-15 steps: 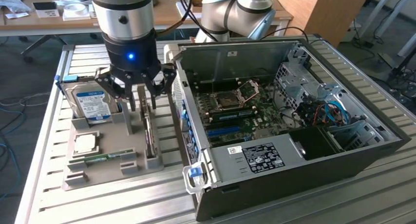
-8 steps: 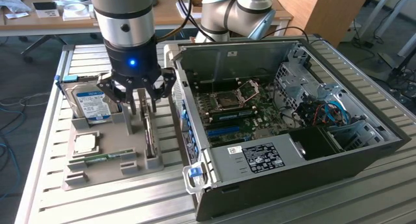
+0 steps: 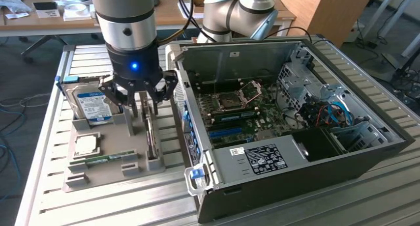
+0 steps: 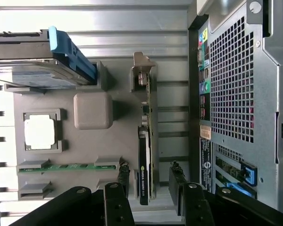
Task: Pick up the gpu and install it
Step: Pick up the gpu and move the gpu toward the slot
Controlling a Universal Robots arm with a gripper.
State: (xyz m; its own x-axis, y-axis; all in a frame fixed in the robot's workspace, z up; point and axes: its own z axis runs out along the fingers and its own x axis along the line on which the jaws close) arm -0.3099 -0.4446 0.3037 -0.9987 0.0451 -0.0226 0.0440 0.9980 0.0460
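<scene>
The gpu [image 3: 152,137] stands on its long edge in a slot of the grey holder tray [image 3: 98,174], just beside the open computer case [image 3: 282,137]. In the wrist view the gpu [image 4: 145,155] shows edge-on as a thin dark card with a metal bracket at its far end. My gripper [image 3: 143,119] hangs directly over it, open. Its two black fingers [image 4: 122,178] straddle the card's near end with a gap on each side, touching nothing. The gripper [image 4: 150,184] holds nothing.
On the tray lie a blue-labelled hard drive [image 3: 92,104], a CPU [image 3: 86,145] and a green RAM stick [image 3: 105,159]. A raised grey block [image 4: 93,110] sits beside the gpu. The case's rear panel [image 4: 236,94] stands close by. Blue slots [image 3: 226,132] show on the motherboard.
</scene>
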